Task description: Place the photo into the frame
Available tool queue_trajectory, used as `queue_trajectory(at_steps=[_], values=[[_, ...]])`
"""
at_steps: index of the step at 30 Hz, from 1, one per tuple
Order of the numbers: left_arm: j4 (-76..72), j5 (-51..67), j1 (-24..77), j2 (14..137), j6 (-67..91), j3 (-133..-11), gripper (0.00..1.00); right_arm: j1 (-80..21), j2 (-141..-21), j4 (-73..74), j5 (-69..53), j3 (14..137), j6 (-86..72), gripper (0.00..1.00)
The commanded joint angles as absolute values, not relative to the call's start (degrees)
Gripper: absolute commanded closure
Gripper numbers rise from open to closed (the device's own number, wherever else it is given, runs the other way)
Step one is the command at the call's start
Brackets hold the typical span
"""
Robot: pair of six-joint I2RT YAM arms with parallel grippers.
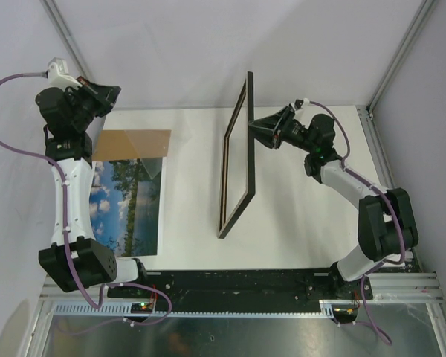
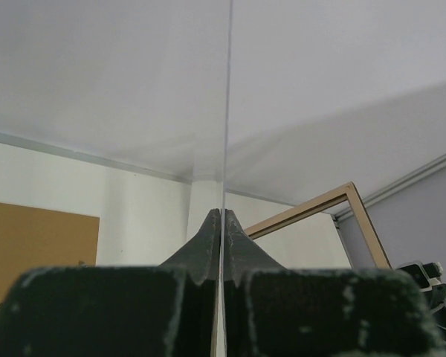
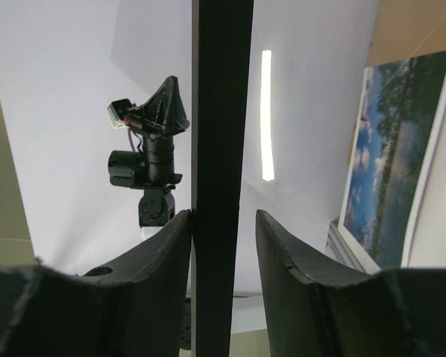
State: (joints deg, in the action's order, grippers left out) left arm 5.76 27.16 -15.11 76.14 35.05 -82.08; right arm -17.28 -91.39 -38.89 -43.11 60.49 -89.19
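Observation:
The frame (image 1: 236, 160) stands on its long edge near the table's middle, tilted; its pale wood reverse shows in the left wrist view (image 2: 312, 212). My right gripper (image 1: 257, 125) straddles its black top rail (image 3: 221, 111). The jaws are open: one finger (image 3: 167, 242) touches the rail and the other stands apart. The photo (image 1: 126, 208) lies face up at the left, also in the right wrist view (image 3: 390, 163). My left gripper (image 1: 104, 97) is shut on a thin clear pane (image 2: 227, 111), held up on edge above the photo.
A brown cardboard backing board (image 1: 134, 141) lies flat beyond the photo, partly under the pane. White walls enclose the back and left, a grey wall the right. A black rail (image 1: 238, 281) runs along the near edge between the arm bases.

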Motion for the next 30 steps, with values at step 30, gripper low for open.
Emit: queue_trajectory(at_steps=[30], values=[[3.7, 27.1, -12.7, 76.9, 34.6, -82.0, 1.0, -6.9, -82.7, 12.2, -42.5, 58.4, -42.0, 0.72]])
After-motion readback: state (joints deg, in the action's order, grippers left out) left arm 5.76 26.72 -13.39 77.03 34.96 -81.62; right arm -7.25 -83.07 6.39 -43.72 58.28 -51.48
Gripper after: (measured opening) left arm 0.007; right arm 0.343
